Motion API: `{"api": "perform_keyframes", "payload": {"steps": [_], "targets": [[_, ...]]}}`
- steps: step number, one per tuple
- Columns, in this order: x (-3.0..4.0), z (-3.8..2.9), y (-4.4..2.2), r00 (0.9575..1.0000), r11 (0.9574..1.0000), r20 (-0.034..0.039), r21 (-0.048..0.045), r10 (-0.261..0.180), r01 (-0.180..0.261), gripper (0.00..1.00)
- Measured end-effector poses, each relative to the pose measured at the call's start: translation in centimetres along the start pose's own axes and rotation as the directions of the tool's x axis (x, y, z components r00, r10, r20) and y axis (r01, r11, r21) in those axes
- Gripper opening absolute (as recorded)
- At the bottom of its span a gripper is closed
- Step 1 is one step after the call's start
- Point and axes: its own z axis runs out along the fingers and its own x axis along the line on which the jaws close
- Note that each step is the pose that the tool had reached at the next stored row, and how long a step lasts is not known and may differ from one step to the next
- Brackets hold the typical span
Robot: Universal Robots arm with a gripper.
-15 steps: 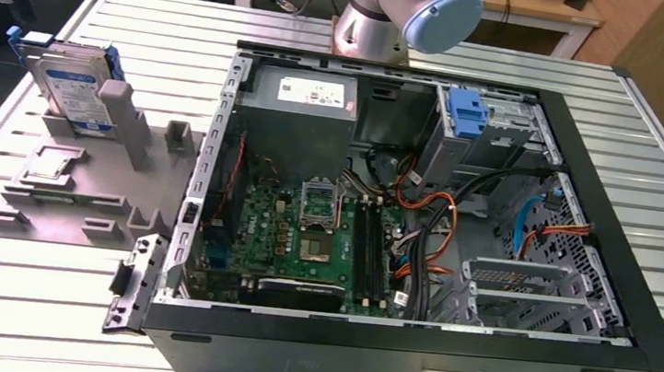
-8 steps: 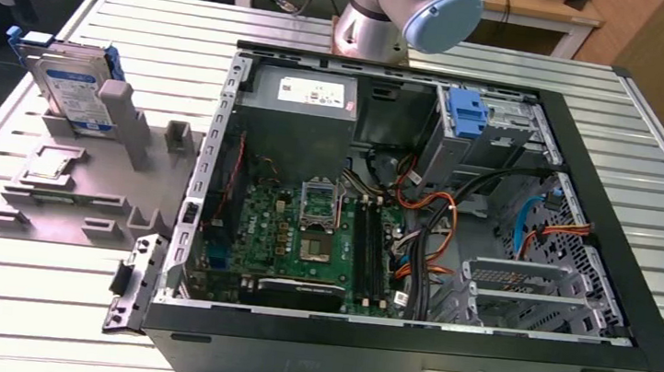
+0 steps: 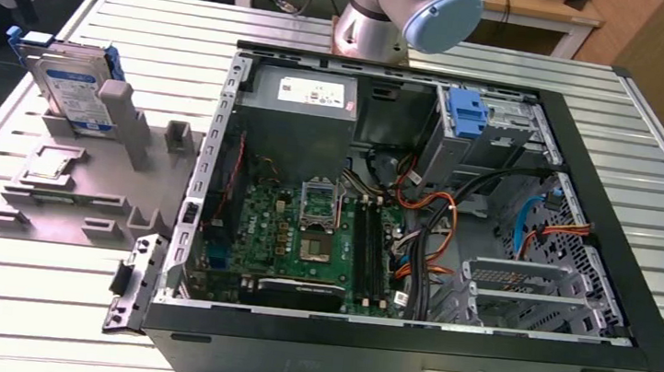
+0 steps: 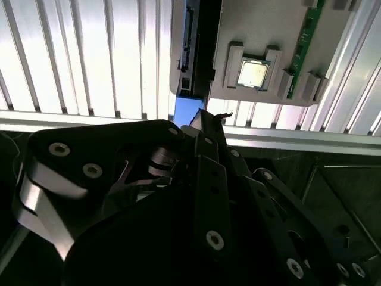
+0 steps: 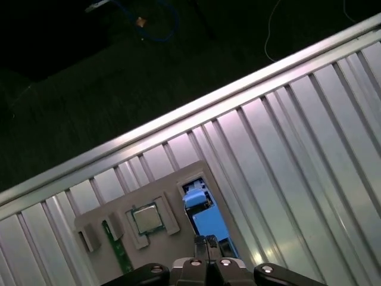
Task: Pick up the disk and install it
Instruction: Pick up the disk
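The disk [image 3: 71, 89] stands on edge in a grey holder [image 3: 84, 197] on the slatted table, at the exterior view's left; it is silver-grey with a white-and-blue label and blue rails. In both wrist views I look down on it from well above, its blue rail [image 5: 205, 217] showing in the holder's slot [image 4: 184, 110]. My gripper [image 5: 207, 241] hangs high over the disk, fingertips together with nothing between them. The black linkage and fingertips [image 4: 205, 119] point at the disk's end.
The holder also carries a processor chip [image 5: 147, 219] and a green memory stick [image 5: 116, 250]. The open computer case [image 3: 415, 343] lies at the exterior view's right, with a blue bracket on the drive cage [image 3: 469, 117], the power supply [image 3: 304, 95] and loose cables [image 3: 439, 225].
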Motion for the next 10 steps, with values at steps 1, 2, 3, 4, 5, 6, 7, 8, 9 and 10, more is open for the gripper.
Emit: {"api": "perform_keyframes", "payload": {"steps": [1,2,3,4,5,6,7,8,9,10], "targets": [[0.00,0.04,0.00,0.9998,0.9998,-0.0006,0.0002,-0.018,0.018,0.11],[0.00,0.07,0.00,0.9994,0.9994,-0.0012,0.0003,-0.036,0.036,0.11],[0.00,0.09,0.00,0.9988,0.9989,-0.0017,0.0003,-0.048,0.048,0.11],[-0.02,0.13,0.02,0.9984,0.9984,-0.0019,0.0004,-0.056,0.056,0.11],[-0.06,0.16,0.07,0.9981,0.9981,-0.0022,0.0004,-0.061,0.061,0.11],[-0.10,0.19,0.11,0.9979,0.9979,-0.0023,0.0005,-0.065,0.065,0.11],[-0.17,0.21,0.17,0.9975,0.9975,-0.0026,0.0004,-0.070,0.070,0.11],[-0.25,0.24,0.22,0.9971,0.9971,-0.0027,0.0004,-0.076,0.076,0.11],[-0.30,0.26,0.25,0.9966,0.9966,-0.0030,0.0005,-0.082,0.082,0.11],[-0.32,0.29,0.26,0.9959,0.9959,-0.0032,0.0006,-0.091,0.091,0.11]]}}
